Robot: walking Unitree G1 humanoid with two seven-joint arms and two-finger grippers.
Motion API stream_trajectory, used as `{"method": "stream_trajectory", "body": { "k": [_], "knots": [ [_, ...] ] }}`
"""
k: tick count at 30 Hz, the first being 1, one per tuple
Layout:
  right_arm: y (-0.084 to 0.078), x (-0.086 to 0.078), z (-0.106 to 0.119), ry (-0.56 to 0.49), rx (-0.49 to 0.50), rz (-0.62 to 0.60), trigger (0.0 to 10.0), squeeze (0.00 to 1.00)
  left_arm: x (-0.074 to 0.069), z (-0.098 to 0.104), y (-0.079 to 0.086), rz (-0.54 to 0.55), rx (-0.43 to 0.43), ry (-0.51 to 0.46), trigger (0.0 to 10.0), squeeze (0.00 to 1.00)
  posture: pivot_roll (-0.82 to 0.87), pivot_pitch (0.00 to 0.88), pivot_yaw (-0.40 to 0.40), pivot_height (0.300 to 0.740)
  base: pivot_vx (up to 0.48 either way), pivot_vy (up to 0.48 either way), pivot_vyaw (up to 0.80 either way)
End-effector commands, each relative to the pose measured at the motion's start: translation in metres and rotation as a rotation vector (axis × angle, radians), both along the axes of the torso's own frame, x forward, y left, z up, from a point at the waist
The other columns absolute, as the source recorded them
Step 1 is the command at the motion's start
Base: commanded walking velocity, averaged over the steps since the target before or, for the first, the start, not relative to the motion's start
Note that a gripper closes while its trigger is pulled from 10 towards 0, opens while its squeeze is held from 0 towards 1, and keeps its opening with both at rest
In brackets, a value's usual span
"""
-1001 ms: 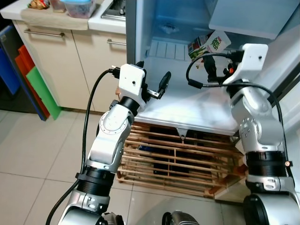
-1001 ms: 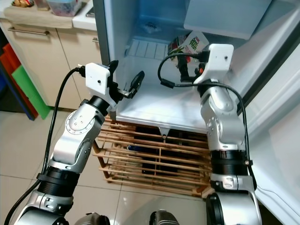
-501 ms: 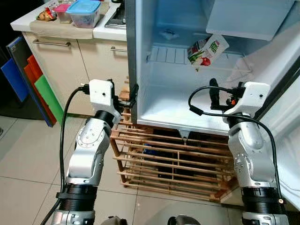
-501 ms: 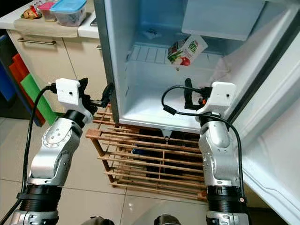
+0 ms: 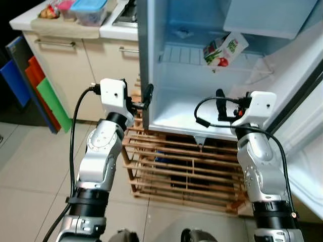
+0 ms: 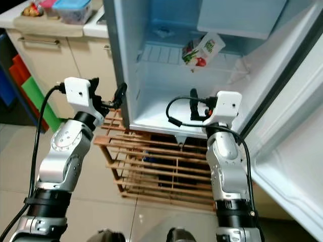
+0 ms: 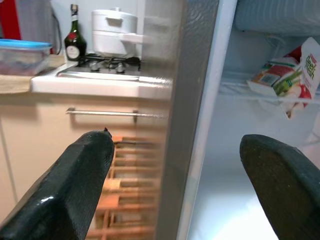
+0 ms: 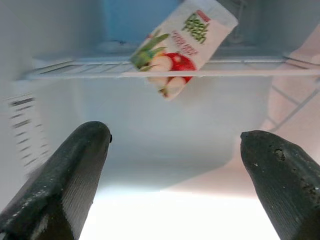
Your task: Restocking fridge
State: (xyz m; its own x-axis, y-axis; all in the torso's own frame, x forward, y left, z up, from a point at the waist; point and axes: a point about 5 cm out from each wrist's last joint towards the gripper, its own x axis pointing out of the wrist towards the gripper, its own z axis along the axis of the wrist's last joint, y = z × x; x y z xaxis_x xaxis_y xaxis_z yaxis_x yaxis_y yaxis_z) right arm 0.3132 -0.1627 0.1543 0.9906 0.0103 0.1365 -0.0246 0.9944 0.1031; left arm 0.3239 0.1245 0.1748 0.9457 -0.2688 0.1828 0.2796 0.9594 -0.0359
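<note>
The vegetable packet (image 5: 224, 49) leans tilted on the wire shelf (image 8: 150, 72), above and beyond the right gripper (image 8: 175, 170), whose fingers are spread and empty; the left gripper (image 7: 175, 180), also spread, moves free in front of the fridge wall's edge

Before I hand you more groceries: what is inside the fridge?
A vegetable packet lies tilted on the wire shelf, with a small item behind. The floor below looks bare. The upper compartment is out of sight.

Glossy printed vegetable packet (image 8: 182, 47), white wire shelf (image 8: 165, 73), slatted raw wood rack (image 5: 186, 171), brushed metal fridge wall (image 7: 187, 120)
</note>
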Motion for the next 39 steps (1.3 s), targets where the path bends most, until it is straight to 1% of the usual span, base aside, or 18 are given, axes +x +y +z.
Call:
{"method": "stream_trajectory", "body": {
  "k": [1, 4, 7, 10, 11, 12, 13, 15, 16, 17, 18, 19, 21, 24, 30, 33, 37, 39],
  "knots": [
    [-0.002, 0.0, -0.002, 0.005, 0.012, -0.014, 10.0, 0.0, 0.001, -0.001, -0.001, -0.01, 0.001, -0.001, 10.0, 0.0, -0.24, 0.0, 0.023, 0.74, -0.296, 0.0, 0.0],
    [0.001, 0.003, -0.004, 0.009, 0.018, -0.01, 10.0, 0.0, 0.002, 0.001, -0.001, -0.012, 0.007, -0.008, 10.0, 0.0, -0.23, 0.0, 0.028, 0.74, -0.299, 0.0, 0.0],
    [0.012, 0.009, 0.0, -0.009, 0.017, 0.022, 10.0, 0.0, 0.006, 0.005, 0.001, -0.02, 0.017, -0.025, 10.0, 0.0, -0.22, 0.0, 0.039, 0.74, -0.304, 0.0, 0.0],
    [0.017, 0.01, 0.002, -0.018, 0.004, 0.045, 10.0, 0.0, 0.008, 0.006, 0.001, -0.021, 0.022, -0.028, 10.0, 0.0, -0.23, 0.0, 0.043, 0.74, -0.304, 0.0, 0.0],
    [0.022, 0.009, 0.002, -0.021, -0.001, 0.062, 10.0, 0.0, 0.009, 0.006, 0.002, -0.022, 0.028, -0.029, 10.0, 0.0, -0.23, 0.0, 0.05, 0.74, -0.304, 0.0, 0.0],
    [0.022, 0.009, 0.002, -0.021, -0.001, 0.062, 10.0, 0.0, 0.009, 0.006, 0.002, -0.022, 0.028, -0.029, 10.0, 0.0, -0.23, 0.0, 0.05, 0.74, -0.304, 0.0, 0.0],
    [0.028, 0.008, 0.0, -0.02, -0.004, 0.078, 10.0, 0.0, 0.01, 0.005, 0.0, -0.03, 0.04, -0.033, 10.0, 0.0, -0.24, 0.0, 0.057, 0.74, -0.281, 0.0, 0.0],
    [0.03, 0.008, 0.0, -0.018, -0.007, 0.086, 10.0, 0.0, 0.011, 0.004, -0.001, -0.034, 0.042, -0.031, 10.0, 0.0, -0.25, 0.0, 0.061, 0.74, -0.141, 0.0, 0.0],
    [0.032, 0.007, -0.001, -0.016, -0.013, 0.094, 10.0, 0.0, 0.011, 0.005, -0.004, -0.05, 0.048, -0.034, 10.0, 0.0, -0.26, 0.0, 0.065, 0.74, 0.0, 0.0, 0.0],
    [0.033, 0.007, -0.001, -0.013, -0.017, 0.098, 10.0, 0.0, 0.01, 0.007, -0.007, -0.087, 0.033, -0.049, 10.0, 0.0, -0.26, 0.0, 0.066, 0.74, 0.0, 0.0, 0.0],
    [0.033, 0.008, -0.002, -0.011, -0.016, 0.096, 10.0, 0.0, 0.008, 0.009, -0.011, -0.124, 0.018, -0.053, 10.0, 0.0, -0.27, 0.0, 0.068, 0.74, 0.0, 0.0, 0.0],
    [0.033, 0.008, -0.002, -0.011, -0.016, 0.096, 10.0, 0.0, 0.008, 0.009, -0.011, -0.124, 0.018, -0.053, 10.0, 0.0, -0.27, 0.0, 0.068, 0.74, 0.0, 0.0, 0.0],
    [0.03, 0.01, -0.003, -0.001, -0.013, 0.086, 10.0, 0.0, 0.007, 0.01, -0.015, -0.169, -0.005, -0.058, 10.0, 0.0, -0.27, 0.0, 0.073, 0.74, 0.0, 0.0, 0.0],
    [0.03, 0.012, -0.002, -0.005, -0.016, 0.079, 10.0, 0.0, 0.006, 0.012, -0.018, -0.199, -0.028, -0.072, 10.0, 0.0, -0.28, 0.0, 0.079, 0.74, 0.162, -0.385, 0.0],
    [0.034, 0.012, -0.002, -0.01, -0.014, 0.085, 10.0, 0.0, 0.006, 0.013, -0.013, -0.191, -0.02, -0.08, 10.0, 0.0, -0.26, 0.0, 0.082, 0.74, 0.246, -0.409, 0.0],
    [0.034, 0.013, -0.003, -0.011, -0.032, 0.084, 10.0, 0.0, 0.007, 0.015, -0.012, -0.194, -0.017, -0.085, 10.0, 0.0, -0.25, 0.0, 0.092, 0.74, 0.244, -0.409, 0.0],
    [0.034, 0.013, -0.002, -0.021, -0.007, 0.07, 10.0, 0.0, 0.007, 0.019, -0.012, -0.224, 0.004, -0.096, 10.0, 0.0, -0.25, 0.0, 0.114, 0.722, 0.246, -0.41, 0.0],
    [0.035, 0.01, -0.003, -0.026, -0.002, 0.064, 10.0, 0.0, 0.007, 0.019, -0.011, -0.241, 0.016, -0.094, 10.0, 0.0, -0.26, 0.0, 0.12, 0.703, 0.246, -0.409, 0.0]
  ]
}}
